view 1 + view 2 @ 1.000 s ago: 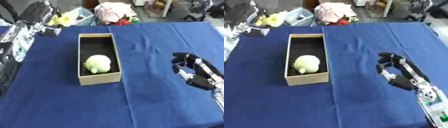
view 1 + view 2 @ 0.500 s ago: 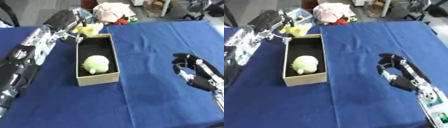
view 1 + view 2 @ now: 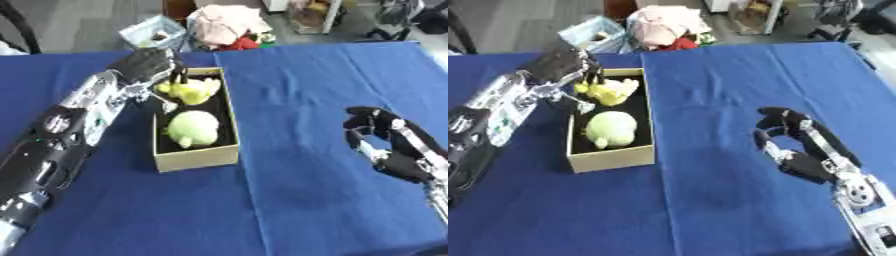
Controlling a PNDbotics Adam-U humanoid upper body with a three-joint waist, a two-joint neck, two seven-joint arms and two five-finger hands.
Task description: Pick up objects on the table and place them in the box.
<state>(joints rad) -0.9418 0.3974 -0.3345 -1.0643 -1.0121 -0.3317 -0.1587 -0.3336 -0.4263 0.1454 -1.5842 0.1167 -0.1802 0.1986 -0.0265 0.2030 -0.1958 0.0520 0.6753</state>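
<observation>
A tan cardboard box (image 3: 199,158) with a dark inside stands on the blue table. In its near half lies a pale green round plush toy (image 3: 194,128). A yellow plush toy (image 3: 189,90) is at the box's far end, and my left hand (image 3: 143,66) is over that end with its fingers curled on the toy. My right hand (image 3: 382,138) hovers over the cloth at the right, fingers curled, holding nothing.
The blue cloth table (image 3: 297,200) stretches wide around the box. Beyond its far edge stand a light blue basket (image 3: 153,33), a pink and white heap of cloth (image 3: 227,22) with something red beside it, and chair legs.
My left arm has swung in from the far left and brought the yellow toy over the table into the box's far end. The right hand has hardly moved.
</observation>
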